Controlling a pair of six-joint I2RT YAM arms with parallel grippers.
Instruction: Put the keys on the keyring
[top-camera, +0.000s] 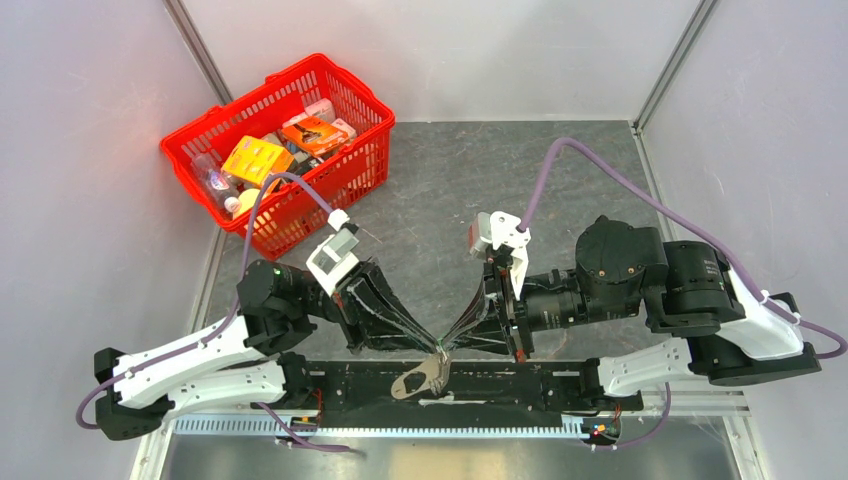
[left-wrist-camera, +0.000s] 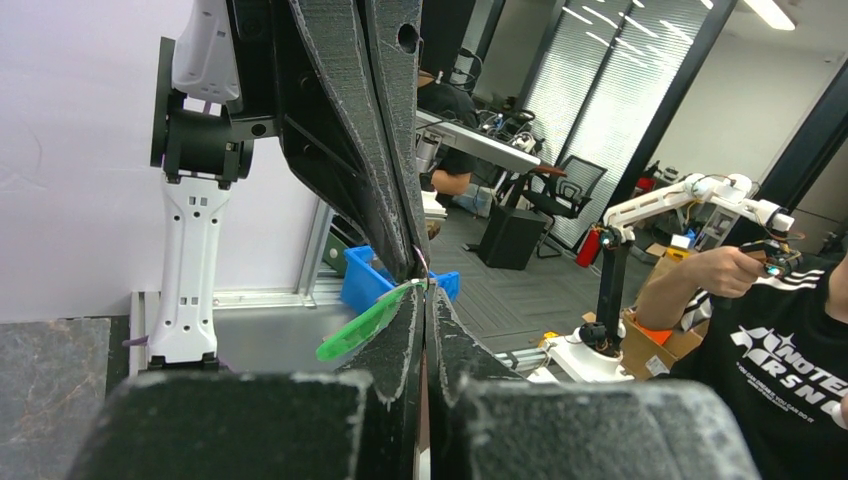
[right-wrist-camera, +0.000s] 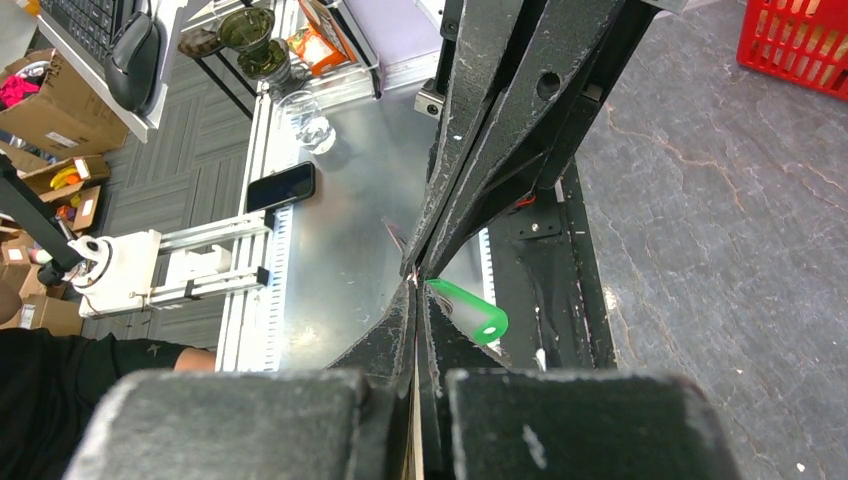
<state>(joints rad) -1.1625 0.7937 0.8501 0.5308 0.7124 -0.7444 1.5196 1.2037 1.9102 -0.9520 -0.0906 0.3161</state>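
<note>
My left gripper and right gripper meet tip to tip above the black base bar, both shut. The key's green head shows right at the tips. In the left wrist view the green head sticks out left of my shut left gripper. In the right wrist view it sticks out right of my shut right gripper. The keyring, a greyish oval loop, hangs just below the tips with a silvery metal piece beside it. Its grip point is hidden by the fingers.
A red basket holding packets and bottles stands at the back left on the grey stone-patterned table. A black bar runs along the near edge between the arm bases. Beyond it lies a metal ledge.
</note>
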